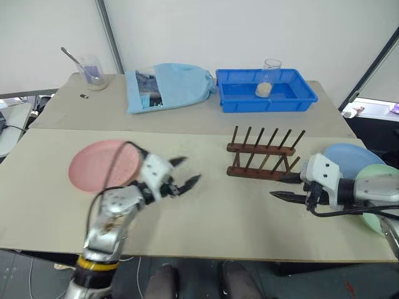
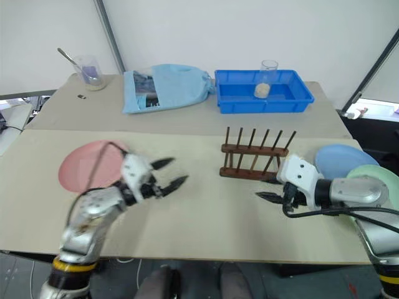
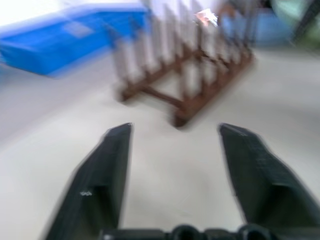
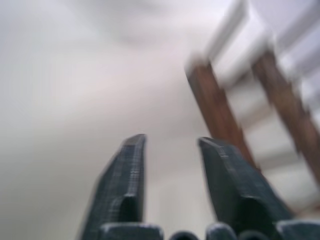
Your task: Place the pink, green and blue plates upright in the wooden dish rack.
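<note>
plates: 3 – pink plate [image 1: 103, 164] left, blue plate [image 1: 352, 159] and green plate [image 1: 381, 187] right | wooden dish rack [image 1: 262, 156]: 1, about 6 pegs per row | blue tray [image 1: 265, 91]: 1 far | glass cups: 2 – one far left [image 1: 91, 71], one in the tray [image 1: 271, 68] | blue cloth bag [image 1: 165, 86]: 1

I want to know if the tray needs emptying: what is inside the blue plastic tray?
Inside the blue tray stands a clear glass with beige grains in its bottom. The near wall hides part of the floor.
</note>
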`<state>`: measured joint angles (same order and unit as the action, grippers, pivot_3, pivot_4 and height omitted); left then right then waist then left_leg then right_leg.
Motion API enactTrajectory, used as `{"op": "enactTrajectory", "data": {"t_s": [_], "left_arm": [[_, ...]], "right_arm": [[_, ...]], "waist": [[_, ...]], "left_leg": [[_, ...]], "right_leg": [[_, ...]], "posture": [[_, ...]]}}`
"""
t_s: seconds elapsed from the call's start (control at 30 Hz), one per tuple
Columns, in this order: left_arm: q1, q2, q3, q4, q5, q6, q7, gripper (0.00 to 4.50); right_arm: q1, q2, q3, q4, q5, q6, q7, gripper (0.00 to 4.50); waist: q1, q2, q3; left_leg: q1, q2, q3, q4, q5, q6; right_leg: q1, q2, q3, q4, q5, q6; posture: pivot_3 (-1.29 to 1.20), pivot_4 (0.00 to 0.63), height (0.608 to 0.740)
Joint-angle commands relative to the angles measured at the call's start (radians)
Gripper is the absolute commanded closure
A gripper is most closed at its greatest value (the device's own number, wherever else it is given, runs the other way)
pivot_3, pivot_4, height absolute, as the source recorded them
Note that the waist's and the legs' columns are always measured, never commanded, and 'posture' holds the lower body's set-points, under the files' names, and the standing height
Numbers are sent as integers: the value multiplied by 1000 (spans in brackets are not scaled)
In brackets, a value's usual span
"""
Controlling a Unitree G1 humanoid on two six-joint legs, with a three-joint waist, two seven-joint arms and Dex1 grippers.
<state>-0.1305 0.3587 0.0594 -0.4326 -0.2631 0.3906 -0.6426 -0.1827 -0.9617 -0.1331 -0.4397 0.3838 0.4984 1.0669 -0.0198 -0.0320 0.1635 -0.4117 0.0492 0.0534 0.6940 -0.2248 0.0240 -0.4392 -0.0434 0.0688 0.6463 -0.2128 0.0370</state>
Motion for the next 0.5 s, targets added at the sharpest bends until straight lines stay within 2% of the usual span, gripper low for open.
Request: {"op": "enactTrajectory", "data": {"t_s": [0.03, 0.13, 0.17, 0.27, 0.33, 0.5], "left_arm": [[70, -45, 255, -158, -150, 248, 215, 0], [110, -74, 443, -199, -248, 373, 342, 0], [115, -81, 495, -200, -264, 396, 381, 0], [134, -124, 646, -187, -324, 454, 511, 0], [145, -151, 697, -187, -349, 482, 578, 0], [115, -206, 709, -128, -400, 570, 697, 0]], "right_arm": [[-140, 42, 34, -13, 87, 47, 6, 1198], [-261, 104, 116, 44, 79, 47, 9, 119], [-293, 123, 141, 66, 63, 29, 9, 18], [-374, 176, 210, 141, 13, -33, 16, 18], [-402, 192, 238, 171, -4, -56, 33, 18], [-453, 228, 288, 215, -31, -100, 63, 18]], "waist": [[-3, -1, 0], [1, -3, 2], [3, -4, 2], [8, -4, 2], [8, -5, 3], [11, -7, 3]], "left_leg": [[0, 0, 0, 0, 0, 0], [1, 0, 0, 0, 0, 0], [1, 0, -1, -1, 0, 0], [-1, 0, -1, -1, 0, 0], [-2, -1, 0, -1, 0, 0], [-3, -2, -1, 0, 0, 0]], "right_leg": [[0, 0, 0, 0, 0, 0], [0, 1, 0, 0, 0, 0], [0, 1, -1, 0, 0, 0], [-1, 1, -2, 0, 0, 0], [-1, 0, -2, -1, 1, 0], [-1, -1, -2, -2, 2, -1]], "posture": [[0, 150, 696], [0, 150, 696], [0, 150, 696], [0, 150, 696], [0, 150, 696], [0, 150, 696]]}}
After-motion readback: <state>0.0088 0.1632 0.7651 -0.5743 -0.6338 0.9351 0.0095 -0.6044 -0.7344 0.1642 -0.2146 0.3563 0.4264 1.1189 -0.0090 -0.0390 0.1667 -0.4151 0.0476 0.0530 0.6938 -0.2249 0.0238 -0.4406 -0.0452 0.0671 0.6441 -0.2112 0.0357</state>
